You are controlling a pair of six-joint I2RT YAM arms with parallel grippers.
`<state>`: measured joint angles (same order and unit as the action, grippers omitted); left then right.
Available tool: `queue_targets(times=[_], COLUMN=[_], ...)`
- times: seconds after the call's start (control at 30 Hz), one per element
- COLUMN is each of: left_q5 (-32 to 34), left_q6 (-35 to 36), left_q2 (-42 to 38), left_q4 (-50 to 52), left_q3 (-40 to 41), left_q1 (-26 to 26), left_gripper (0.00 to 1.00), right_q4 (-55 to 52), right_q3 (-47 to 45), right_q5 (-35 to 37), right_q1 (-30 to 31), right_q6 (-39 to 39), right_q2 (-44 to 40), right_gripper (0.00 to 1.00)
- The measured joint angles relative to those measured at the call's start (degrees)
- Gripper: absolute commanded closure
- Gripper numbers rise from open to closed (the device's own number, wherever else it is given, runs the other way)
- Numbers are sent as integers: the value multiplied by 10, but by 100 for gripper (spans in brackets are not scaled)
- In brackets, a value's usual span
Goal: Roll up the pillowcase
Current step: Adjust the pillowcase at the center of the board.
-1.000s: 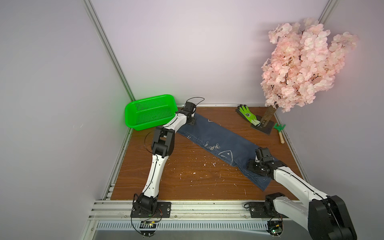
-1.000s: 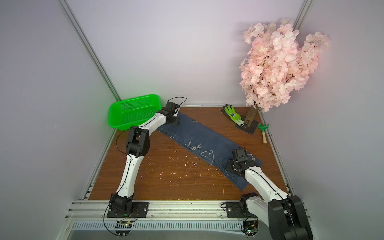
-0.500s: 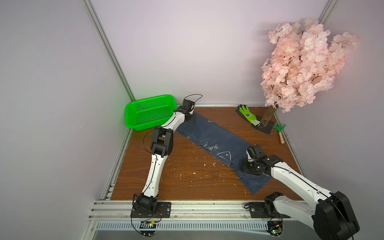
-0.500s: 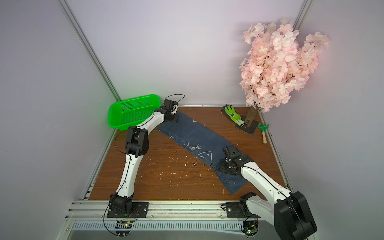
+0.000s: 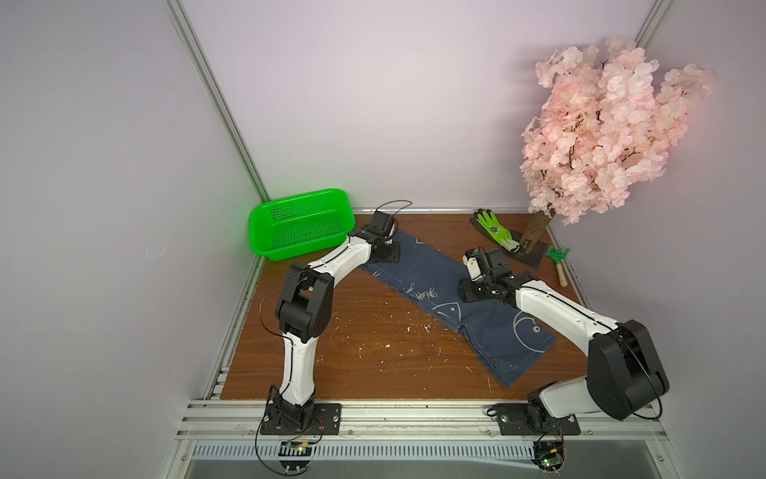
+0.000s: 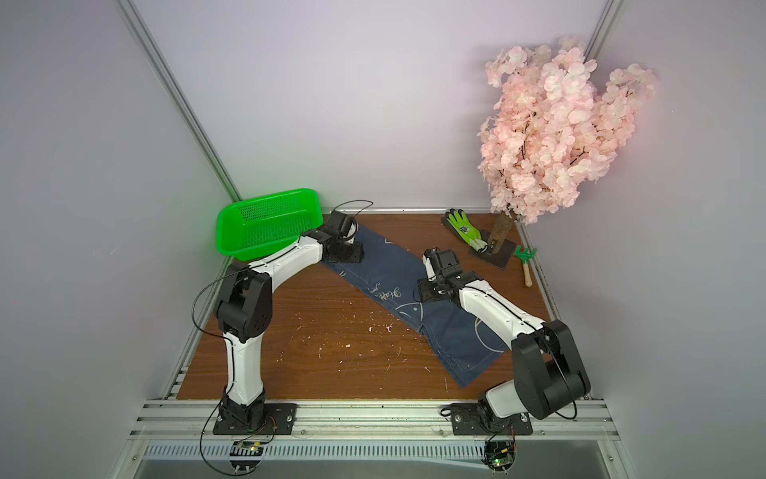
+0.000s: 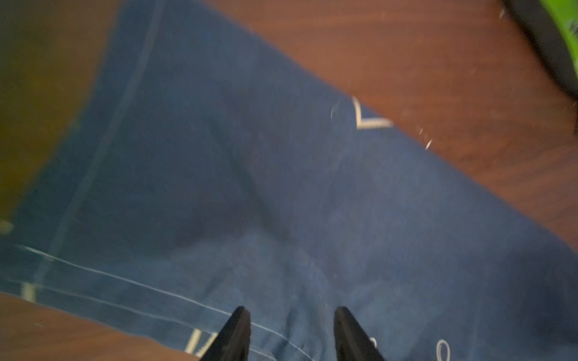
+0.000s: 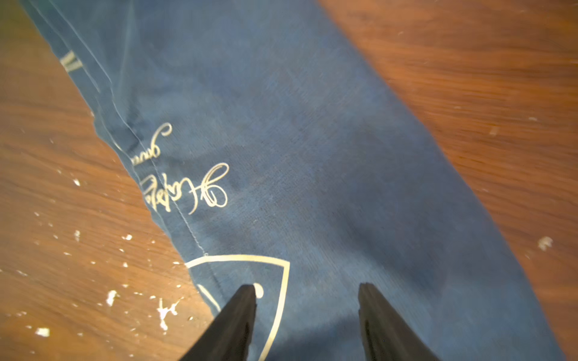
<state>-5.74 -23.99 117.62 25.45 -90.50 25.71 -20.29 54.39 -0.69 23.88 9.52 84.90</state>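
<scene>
Right hand [image 8: 306, 290] advanced, pillowcase [image 8: 312, 156] beneath

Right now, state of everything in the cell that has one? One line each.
pillowcase: lying flat in a long diagonal strip, not yet rolled
left gripper: open, over the pillowcase's far end, holding nothing
right gripper: open, over the pillowcase's middle, holding nothing
green basket: open side up, nothing seen inside
glove: lying flat by the tree's base
blossom tree: standing, trunk tilted
hand rake: lying down near the tree

Denim-blue pillowcase [image 5: 431, 273] with white fish outlines and cursive lettering, bright green perforated basket [image 5: 299, 224], pink blossom tree [image 5: 601, 137]
</scene>
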Motion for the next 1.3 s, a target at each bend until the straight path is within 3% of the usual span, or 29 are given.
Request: queue_targets(times=[0.2,0.47,0.8,1.3], left_q5=[2,12,16,-6], left_q6=[-54,-60,-23,98], left_q2=[0,17,79,189], left_q4=[-13,-28,-26,-23], left_q3=[66,67,-22,-186], left_q1=[9,9,-12,-61], left_gripper=[52,55,60,62], right_q4=[16,43,66,137], right_q3=[-3,-37,-81,-43], right_q5=[-16,-26,-25,-46], right_q1=[0,17,70,200], right_q6=[-63,-90,-96,-56], right_q2=[45,46,56,116], right_gripper=[45,47,49,49])
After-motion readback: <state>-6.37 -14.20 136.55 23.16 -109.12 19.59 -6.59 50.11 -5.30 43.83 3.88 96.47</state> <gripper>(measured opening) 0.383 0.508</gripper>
